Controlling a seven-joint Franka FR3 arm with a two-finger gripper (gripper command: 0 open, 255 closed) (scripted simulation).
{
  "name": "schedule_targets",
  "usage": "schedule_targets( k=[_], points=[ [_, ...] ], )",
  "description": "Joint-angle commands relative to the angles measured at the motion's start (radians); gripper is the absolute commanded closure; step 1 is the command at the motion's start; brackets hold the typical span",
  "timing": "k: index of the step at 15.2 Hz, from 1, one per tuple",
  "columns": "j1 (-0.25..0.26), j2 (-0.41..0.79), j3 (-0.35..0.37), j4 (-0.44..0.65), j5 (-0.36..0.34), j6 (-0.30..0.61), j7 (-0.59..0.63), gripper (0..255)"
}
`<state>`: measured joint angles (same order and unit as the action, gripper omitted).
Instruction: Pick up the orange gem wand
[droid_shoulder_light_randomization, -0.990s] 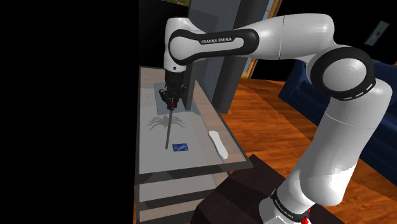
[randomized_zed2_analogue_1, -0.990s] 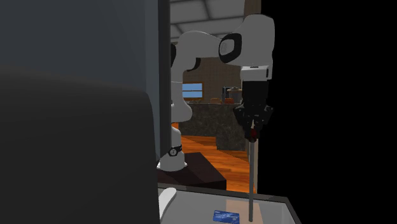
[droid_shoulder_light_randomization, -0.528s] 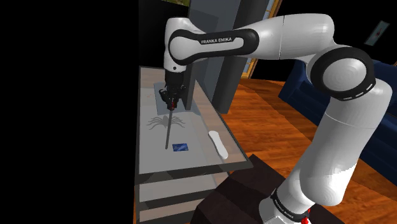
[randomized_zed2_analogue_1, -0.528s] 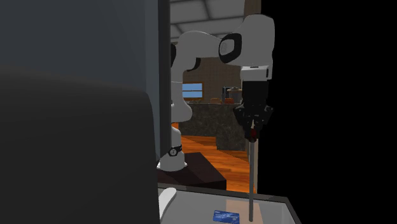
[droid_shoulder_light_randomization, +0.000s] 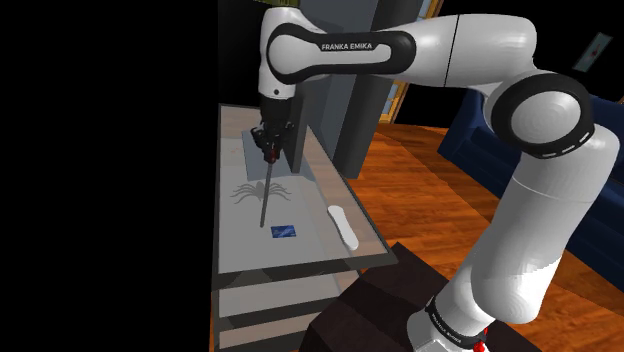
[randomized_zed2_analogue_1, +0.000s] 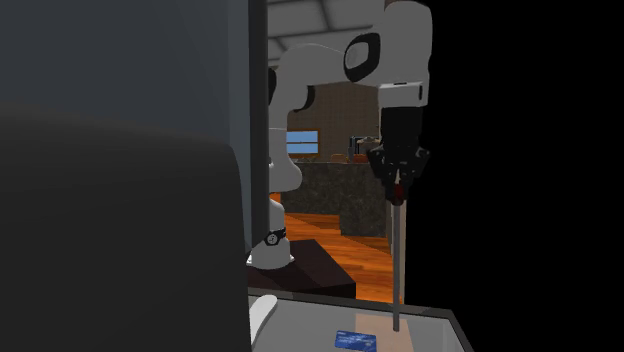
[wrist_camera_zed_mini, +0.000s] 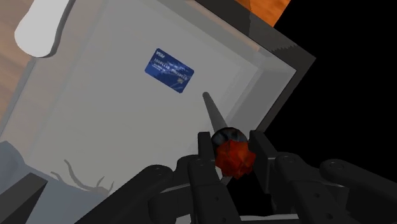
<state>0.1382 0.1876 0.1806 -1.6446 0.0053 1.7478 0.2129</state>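
While the end effector clamps the orange gem wand by its gem, shaft hanging beneath, the grasp looks done; lifting clear of the surface has begun.

Flat, even simulator light, white arm brightest, spidery grey thing lying below the glossy white arm, wand gem dully lit between matte black fingers, second exterior view dim, pure black areas alongside, edges crisp.
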Motion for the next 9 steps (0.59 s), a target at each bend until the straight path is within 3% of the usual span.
schedule_targets(
  k=[1,9],
  points=[
    [0.000,0.000,0.000,0.027,0.000,-0.028,0.000,255],
    [0.001,0.002,0.001,0.113,0.000,-0.111,0.003,255]
  ],
)
